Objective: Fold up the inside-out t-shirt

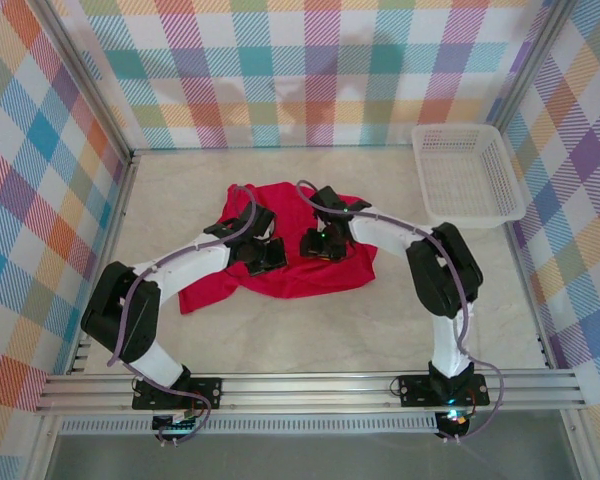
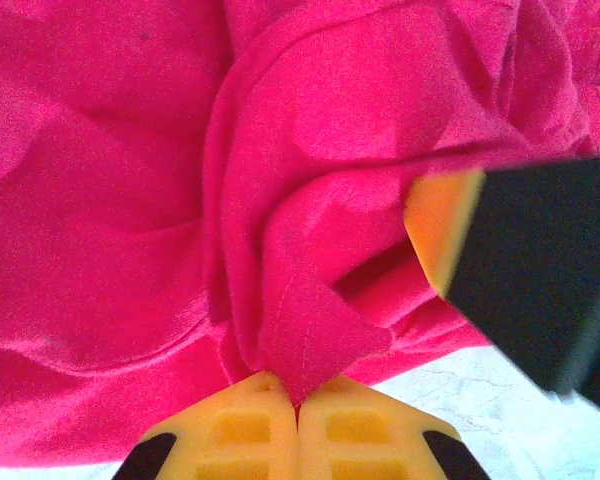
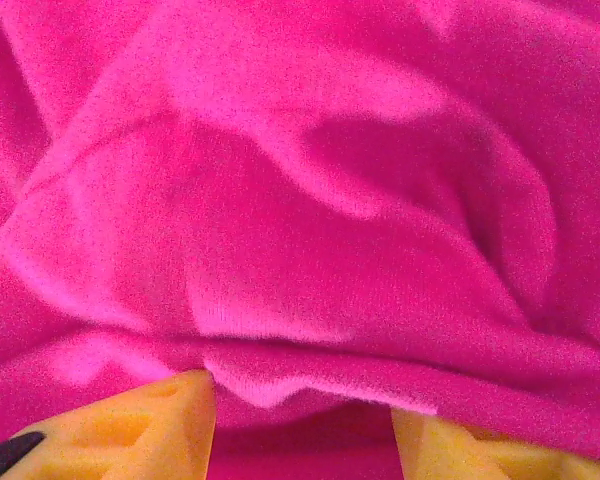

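Observation:
The inside-out t-shirt (image 1: 280, 265) lies crumpled in a red heap at the middle of the table. My left gripper (image 1: 260, 253) rests on its left part, and in the left wrist view the left gripper (image 2: 298, 392) is shut on a pinched point of the t-shirt (image 2: 310, 330). The right gripper's black and yellow finger (image 2: 450, 235) shows at the right there. My right gripper (image 1: 318, 243) sits on the shirt's middle, close to the left one. In the right wrist view the right gripper (image 3: 302, 425) stands open, a fold of the t-shirt (image 3: 310, 250) lying across the gap.
A white mesh basket (image 1: 468, 172) stands at the back right corner. Checked walls close in the table (image 1: 310, 340) on three sides. Bare marbled tabletop lies in front of the shirt and to its left and right.

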Action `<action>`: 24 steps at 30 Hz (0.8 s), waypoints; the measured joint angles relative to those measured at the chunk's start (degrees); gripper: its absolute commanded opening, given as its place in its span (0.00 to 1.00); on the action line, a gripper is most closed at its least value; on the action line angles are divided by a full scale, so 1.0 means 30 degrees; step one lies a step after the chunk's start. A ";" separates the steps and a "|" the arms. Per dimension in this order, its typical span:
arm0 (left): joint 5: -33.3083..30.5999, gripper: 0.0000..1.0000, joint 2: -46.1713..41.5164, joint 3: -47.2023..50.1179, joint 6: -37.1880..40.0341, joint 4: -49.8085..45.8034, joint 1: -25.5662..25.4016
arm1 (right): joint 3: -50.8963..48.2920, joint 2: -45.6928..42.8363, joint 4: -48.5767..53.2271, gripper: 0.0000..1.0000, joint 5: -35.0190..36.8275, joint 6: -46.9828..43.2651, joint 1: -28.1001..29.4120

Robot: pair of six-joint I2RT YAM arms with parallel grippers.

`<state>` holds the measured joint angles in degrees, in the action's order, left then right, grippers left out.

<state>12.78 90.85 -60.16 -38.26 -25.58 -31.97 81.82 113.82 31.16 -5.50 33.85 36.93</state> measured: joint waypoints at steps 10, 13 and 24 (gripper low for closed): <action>-0.0277 0.00 -0.0838 -0.0175 0.0350 -0.0546 0.0372 | 0.1829 -0.0648 0.1421 0.00 -0.0036 0.1421 -0.0051; -0.0284 0.00 -0.0780 -0.0699 0.0648 -0.0546 0.0823 | 0.1698 -0.3053 0.2441 0.00 -0.1049 0.1421 -0.0095; 0.0386 0.00 -0.0401 -0.2135 0.1020 0.0539 0.1078 | 0.0102 -0.7162 -0.0430 0.05 -0.8859 0.3206 -0.3271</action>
<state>13.93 89.65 -66.57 -35.20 -23.97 -28.73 82.13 92.33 29.87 -32.08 43.46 27.11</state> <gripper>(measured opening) 0.058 0.064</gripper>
